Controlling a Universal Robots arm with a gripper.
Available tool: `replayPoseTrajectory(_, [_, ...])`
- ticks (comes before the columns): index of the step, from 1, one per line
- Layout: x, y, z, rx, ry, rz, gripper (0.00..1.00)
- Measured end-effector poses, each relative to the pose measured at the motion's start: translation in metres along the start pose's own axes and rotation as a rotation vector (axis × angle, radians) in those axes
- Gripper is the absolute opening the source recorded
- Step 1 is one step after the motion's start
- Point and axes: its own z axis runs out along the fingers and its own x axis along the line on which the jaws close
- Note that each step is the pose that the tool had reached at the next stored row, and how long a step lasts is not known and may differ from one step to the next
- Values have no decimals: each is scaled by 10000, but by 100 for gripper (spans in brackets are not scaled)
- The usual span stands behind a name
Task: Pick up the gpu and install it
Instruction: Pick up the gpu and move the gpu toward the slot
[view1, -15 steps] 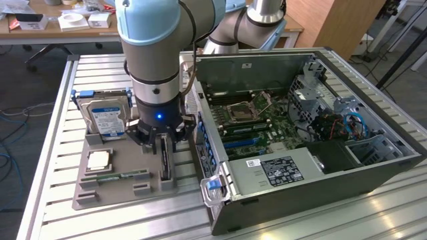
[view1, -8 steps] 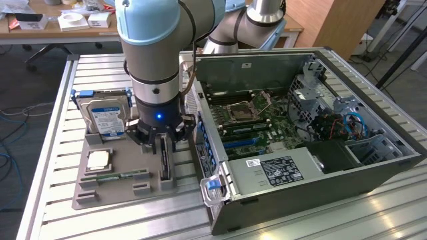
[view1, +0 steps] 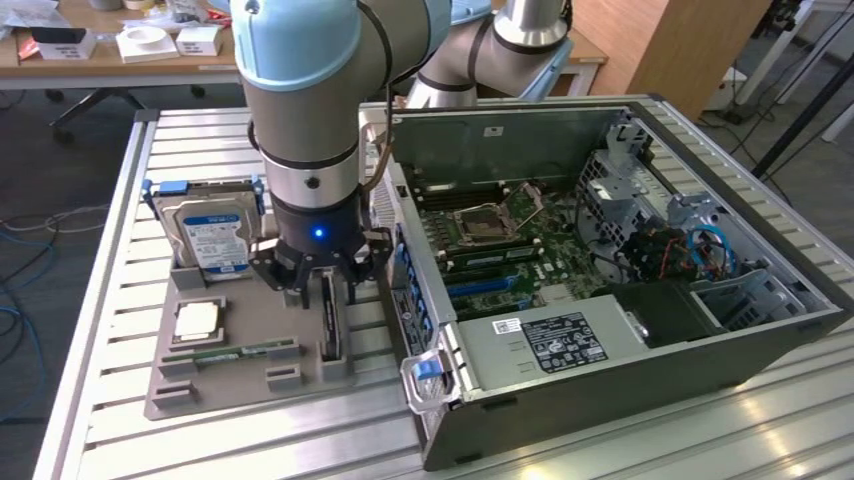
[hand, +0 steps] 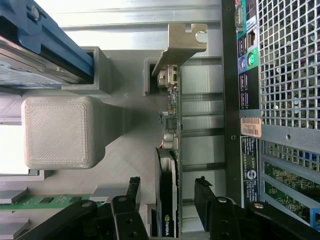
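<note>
A: Looking for the gpu (view1: 330, 335). Sitting where?
B: Standing on its long edge in a slot of the grey holder (view1: 220, 390), resting on the slatted desk (view1: 107, 300), just beside the open computer case (view1: 601, 390) and outside it.
A: Being gripped?
B: Not being pinched at all. Seeing the claw (view1: 320, 292) spread wide, hanging right over the card and straddling it, with one finger (hand: 204, 197) on each side, leaving a gap to either face in the wrist view.
A: Catching the bracket anywhere?
B: Catching it in the wrist view: a greyish metal bracket (hand: 182, 42) at the end of the card away from the fingers, sitting next to a holder post.
A: Sharing the holder with anything?
B: Sharing it with a hard drive (view1: 214, 235) wearing a blue label and standing upright toward the exterior view's left of the claw, a square processor (view1: 198, 318) lying flat, and a green memory stick (view1: 240, 352) lying near it.
A: And the case?
B: Lying on its side toward the exterior view's right, open on top, exposing the motherboard (view1: 514, 250).
</note>
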Motion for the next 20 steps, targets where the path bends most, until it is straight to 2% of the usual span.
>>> replayPoseTrajectory(1, [0, 0, 0, 0, 0, 0, 56])
replayPoseTrajectory(6, [0, 0, 0, 0, 0, 0, 56])
replayPoseTrajectory(8, [0, 0, 0, 0, 0, 0, 55])
replayPoseTrajectory(9, [0, 0, 0, 0, 0, 0, 47])
replayPoseTrajectory(18, [0, 0, 0, 0, 0, 0, 46])
replayPoseTrajectory(19, [0, 0, 0, 0, 0, 0, 39])
replayPoseTrajectory(20, [0, 0, 0, 0, 0, 0, 39])
